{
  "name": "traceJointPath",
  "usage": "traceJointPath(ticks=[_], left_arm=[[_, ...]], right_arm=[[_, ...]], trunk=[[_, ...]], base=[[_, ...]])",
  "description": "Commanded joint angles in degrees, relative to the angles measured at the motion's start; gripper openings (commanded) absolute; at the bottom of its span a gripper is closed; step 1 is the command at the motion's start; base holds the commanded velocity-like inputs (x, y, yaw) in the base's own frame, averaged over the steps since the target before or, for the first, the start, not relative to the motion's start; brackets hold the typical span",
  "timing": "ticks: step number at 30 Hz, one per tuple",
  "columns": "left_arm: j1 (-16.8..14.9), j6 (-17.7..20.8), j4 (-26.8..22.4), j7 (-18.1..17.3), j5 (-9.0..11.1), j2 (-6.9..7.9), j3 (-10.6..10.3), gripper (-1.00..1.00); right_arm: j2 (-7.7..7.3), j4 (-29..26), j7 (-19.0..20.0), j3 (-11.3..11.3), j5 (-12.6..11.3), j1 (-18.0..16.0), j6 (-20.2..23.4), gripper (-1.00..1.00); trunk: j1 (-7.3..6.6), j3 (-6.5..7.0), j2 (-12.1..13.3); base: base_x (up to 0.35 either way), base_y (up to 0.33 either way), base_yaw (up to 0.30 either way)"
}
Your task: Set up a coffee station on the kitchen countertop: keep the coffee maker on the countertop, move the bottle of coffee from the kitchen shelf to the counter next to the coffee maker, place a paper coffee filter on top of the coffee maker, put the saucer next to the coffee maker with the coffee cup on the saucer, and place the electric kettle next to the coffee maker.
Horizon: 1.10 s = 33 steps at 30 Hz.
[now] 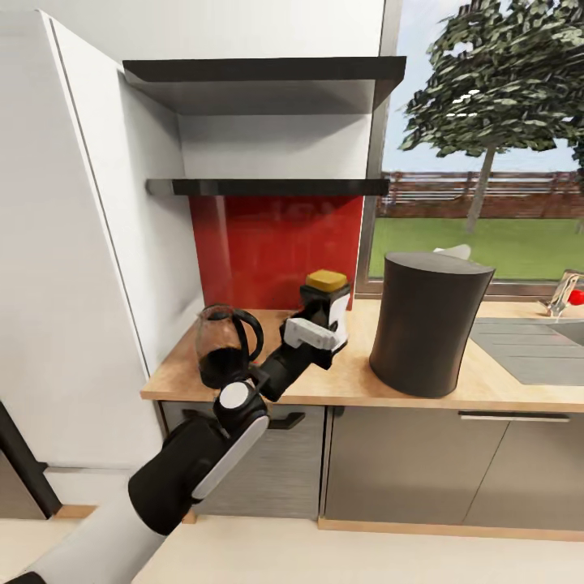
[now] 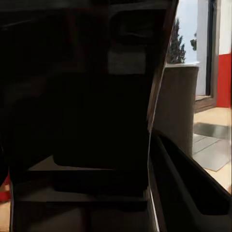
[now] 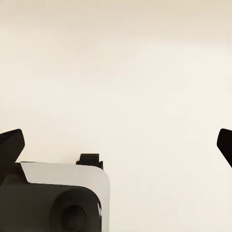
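one bottle of coffee point(image 1: 326, 302): dark jar, yellow lid | left gripper point(image 1: 323, 323) clamped round it | right gripper point(image 3: 118, 145) fingers spread, empty

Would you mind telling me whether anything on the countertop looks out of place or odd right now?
Nothing looks spilled or tipped. The electric kettle and coffee maker stand upright on the kitchen countertop, and the left tool grips the bottle of coffee, also upright.

One electric kettle point(image 1: 225, 345), one bottle of coffee point(image 1: 325, 302), one coffee maker point(image 1: 428, 323), two dark wall shelves point(image 1: 268, 187), one sink tap point(image 1: 561, 294), one countertop point(image 1: 357, 381) were counted.
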Motion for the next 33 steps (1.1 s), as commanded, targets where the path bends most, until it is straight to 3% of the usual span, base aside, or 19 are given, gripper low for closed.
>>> traceJointPath(ticks=[1, 2, 6, 8, 27, 33], left_arm=[[0.61, -2.25, 1.06, 0.92, 0.96, 0.85, -1.24, -1.0], [1.33, -7.24, 4.7, 1.56, 1.63, 1.79, -2.47, -1.0], [1.72, -14.67, 11.74, 1.91, 2.14, 2.31, -3.83, -1.0], [1.78, -16.23, 13.87, 1.96, 2.27, 2.39, -4.8, -1.0], [1.82, -17.4, 18.34, 1.92, 2.62, 2.21, -5.52, -1.0], [1.82, -17.56, 18.42, 1.91, 5.86, 2.18, -5.56, -1.0]], right_arm=[[-0.03, 0.04, -0.01, 0.09, 0.06, -0.04, -0.17, 1.0], [-0.04, 0.04, -0.01, 0.11, 0.06, -0.04, -0.18, 1.0], [-0.06, 0.04, -0.01, 0.12, 0.06, -0.04, -0.19, 1.0], [-0.05, 0.04, -0.01, 0.12, 0.06, -0.04, -0.2, 1.0], [-0.08, 0.04, -0.01, 0.04, 0.06, -0.04, -0.2, 1.0], [-0.08, 0.04, -0.01, 0.04, 0.06, -0.04, -0.2, 1.0]], trunk=[[0.0, -0.07, -0.06], [0.0, -0.07, -0.06], [0.0, -0.07, -0.06], [0.0, -0.07, -0.06], [0.0, -0.07, -0.06], [0.44, -0.43, -0.86]], base=[[0.0, 0.0, 0.0], [0.0, 0.0, 0.0], [0.0, 0.0, 0.0], [0.0, 0.0, 0.0], [0.092, -0.007, 0.0], [0.018, -0.004, 0.0]])
